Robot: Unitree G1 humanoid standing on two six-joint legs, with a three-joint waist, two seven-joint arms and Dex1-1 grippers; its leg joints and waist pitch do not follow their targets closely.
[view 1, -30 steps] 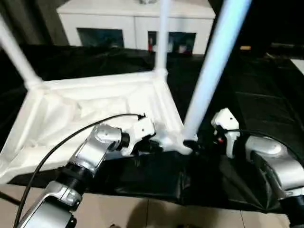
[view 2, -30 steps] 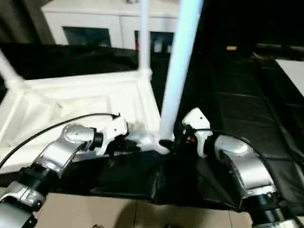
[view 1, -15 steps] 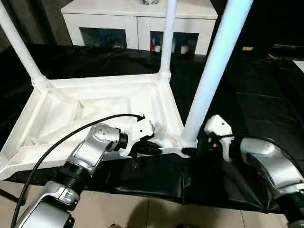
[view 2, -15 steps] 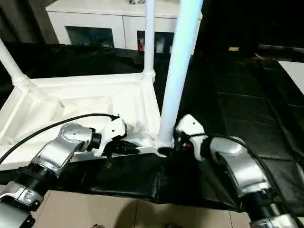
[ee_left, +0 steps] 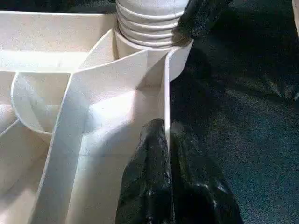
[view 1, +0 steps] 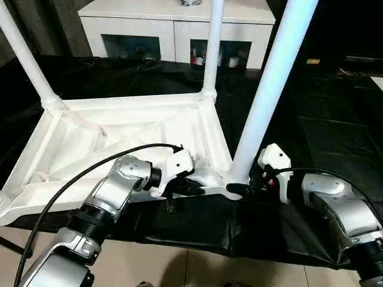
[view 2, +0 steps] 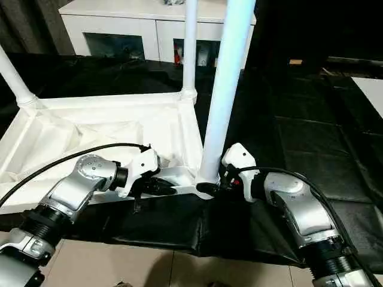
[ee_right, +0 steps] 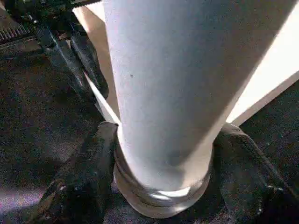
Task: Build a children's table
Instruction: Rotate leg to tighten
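The tabletop (view 1: 119, 143) lies upside down on a black sheet (view 1: 335, 119), ribbed underside up, in the left and middle of the scene; 3 legs stand in its corner sockets, the far-left leg (view 1: 24, 57), the far-right leg (view 1: 210, 48) and the near-right leg (view 1: 269, 89), so the build looks well advanced; the near-left corner (view 1: 5, 203) sits at the picture's edge and whether a 4th leg is fitted there cannot be told. The left gripper (ee_left: 167, 140) is pinched onto the thin near rim of the tabletop, fingers (ee_left: 149, 154) together on the wall; the right gripper (ee_right: 163, 177) is clamped around the near-right leg just above its ridged, flared base at the socket. The plastic looks smooth, matte and rigid, the legs tapered tubes; a white cabinet (view 1: 173, 24) stands at the far side.
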